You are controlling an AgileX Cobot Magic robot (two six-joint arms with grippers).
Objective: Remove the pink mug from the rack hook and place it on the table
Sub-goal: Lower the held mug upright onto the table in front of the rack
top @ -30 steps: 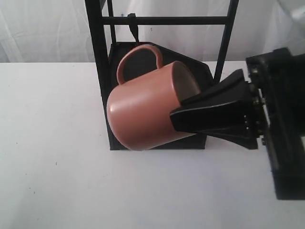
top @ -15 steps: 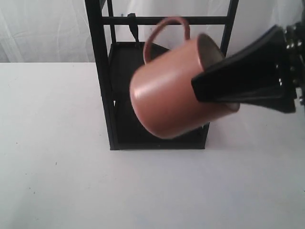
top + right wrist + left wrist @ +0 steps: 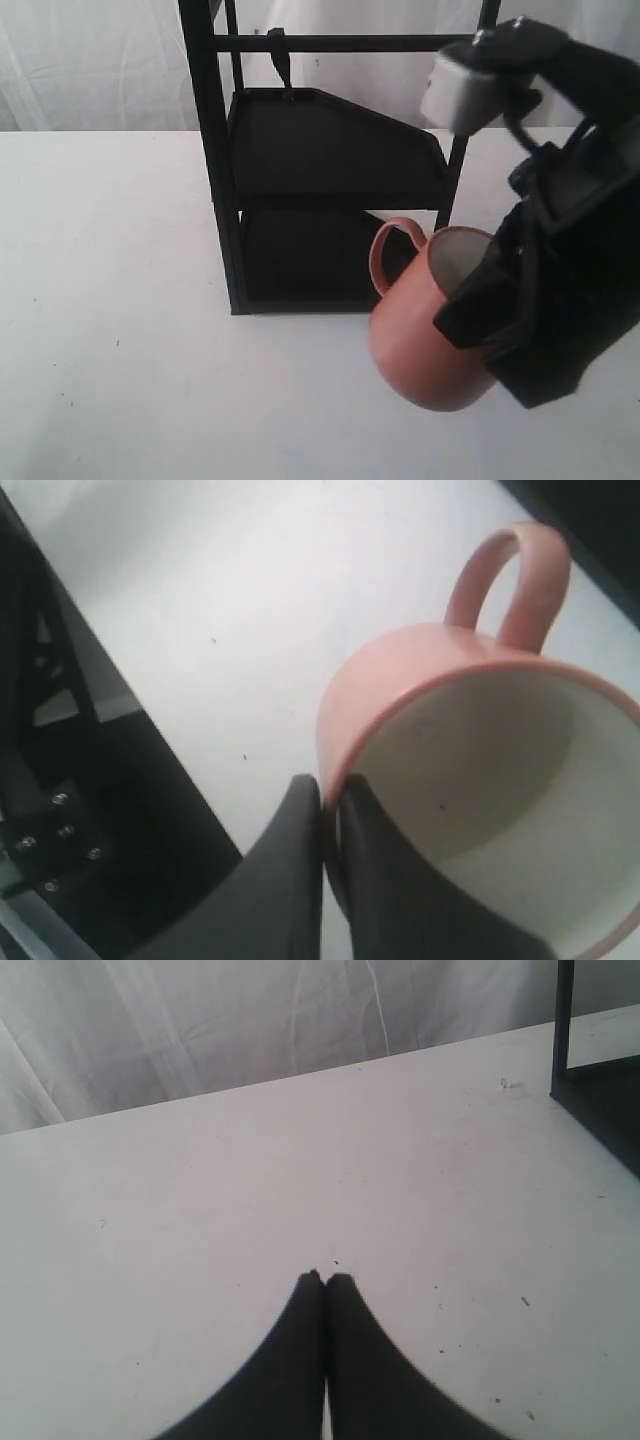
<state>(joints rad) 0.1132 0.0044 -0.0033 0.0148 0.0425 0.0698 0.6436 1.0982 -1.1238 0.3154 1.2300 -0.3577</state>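
Note:
The pink mug (image 3: pixel 420 335) is held tilted over the white table (image 3: pixel 120 300), in front of and right of the black rack (image 3: pixel 330 150), handle toward the rack. My right gripper (image 3: pixel 470 310) is shut on its rim, one finger inside and one outside. In the right wrist view the mug (image 3: pixel 400 680) shows its cream inside, with the gripper (image 3: pixel 330 792) pinching the wall. The rack hook (image 3: pixel 282 62) on the crossbar is bare. My left gripper (image 3: pixel 325 1280) is shut with nothing in it, over bare table (image 3: pixel 200 1180). Whether the mug's base touches the table, I cannot tell.
The rack's two black shelves stand at mid-table, its left post (image 3: pixel 215 150) well back from the front. A corner of the rack (image 3: pixel 600 1090) shows in the left wrist view. White curtain hangs behind. The right arm's bulk (image 3: pixel 570 240) fills the right side.
The mug has come off the hook area: it went up and right, then down and forward, to in front of the rack's right side, carried by the right gripper.

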